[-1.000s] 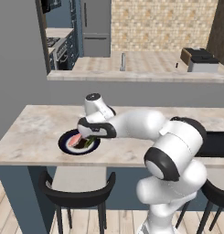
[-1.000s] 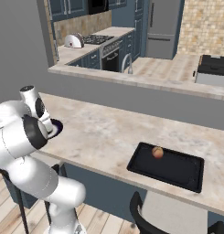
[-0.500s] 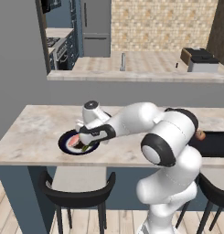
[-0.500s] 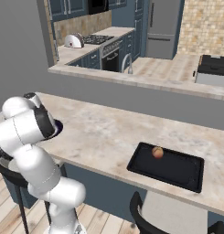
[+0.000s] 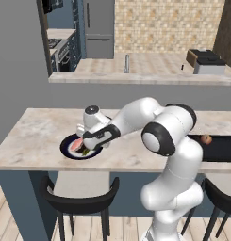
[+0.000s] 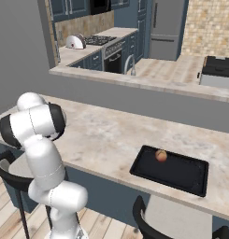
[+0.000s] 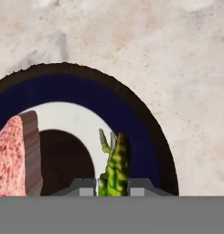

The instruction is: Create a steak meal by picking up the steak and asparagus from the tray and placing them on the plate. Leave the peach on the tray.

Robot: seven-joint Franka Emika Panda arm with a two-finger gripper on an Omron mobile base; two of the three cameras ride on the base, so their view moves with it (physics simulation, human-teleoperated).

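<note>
The round navy plate (image 5: 66,146) with a white ring lies on the counter's left part. The pinkish steak (image 5: 77,143) rests flat on it. In the hand view the steak (image 7: 15,157) covers the left side of the plate (image 7: 86,96). My gripper (image 5: 87,148) is low over the plate, shut on the green asparagus (image 5: 85,152). The asparagus (image 7: 115,167) sticks out from between the fingertips (image 7: 141,187) of my gripper (image 7: 112,187), over the white ring. The black tray (image 6: 181,177) lies far to the right with the peach (image 6: 161,155) on it. In the left base view the peach (image 5: 206,139) sits on the tray (image 5: 223,149).
Dark stools (image 5: 79,200) stand under the counter's front edge. Bare marble counter (image 6: 106,140) stretches between plate and tray. A higher back counter with a faucet (image 5: 127,63) runs behind.
My hand has come down closer to the plate with the asparagus in it, and the arm's elbow has swung. Steak, tray and peach have not moved.
</note>
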